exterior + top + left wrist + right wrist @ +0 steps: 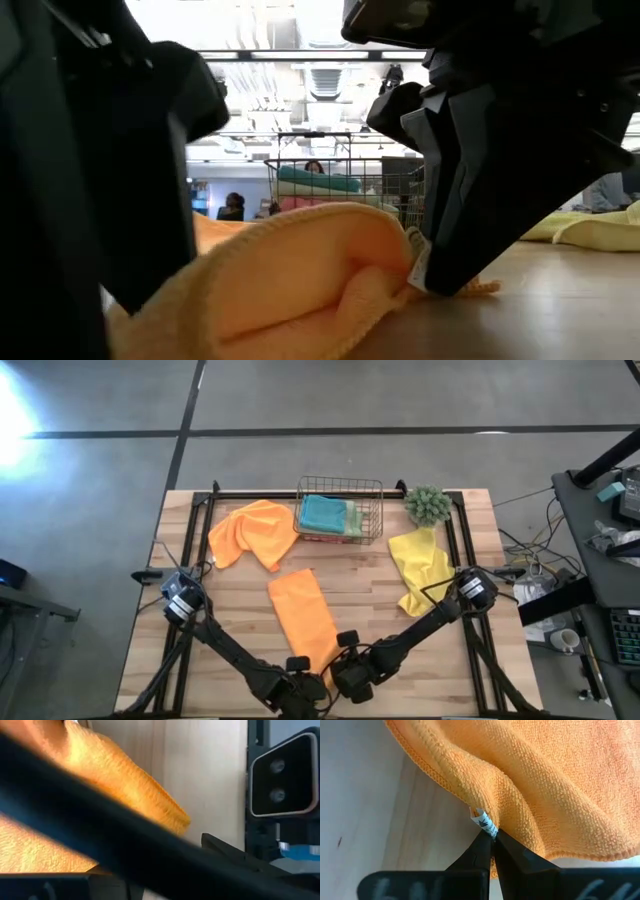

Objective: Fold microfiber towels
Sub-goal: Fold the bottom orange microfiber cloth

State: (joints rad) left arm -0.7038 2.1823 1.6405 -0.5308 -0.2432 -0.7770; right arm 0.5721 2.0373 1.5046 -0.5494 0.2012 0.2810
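An orange microfiber towel (303, 615) lies as a long strip at the table's middle, and its near end bulges up in a hump (300, 270). My right gripper (336, 660) is shut on its near right corner. My left gripper (302, 670) stands open over the near left corner, orange cloth (45, 845) showing between its fingers; I cannot tell whether it touches. A second orange towel (252, 532) lies crumpled at the far left. A yellow towel (420, 568) lies at the right. A teal towel (322, 512) and a green towel lie in the wire basket (372, 510). My right gripper pinches the orange towel's hemmed edge by its white label (484, 821), at the near right corner, between its two fingertips (507, 851). The fingers slant down from the table's near right. The corner (415, 265) sits low over the wood, and the cloth beside it humps up slack.
A small green fuzzy plant (428, 505) stands at the far right beside the basket. A black rail (250, 493) runs along the table's far edge. Bare wood (390, 622) lies between the strip and the yellow towel. People show in the room beyond the table (235, 205).
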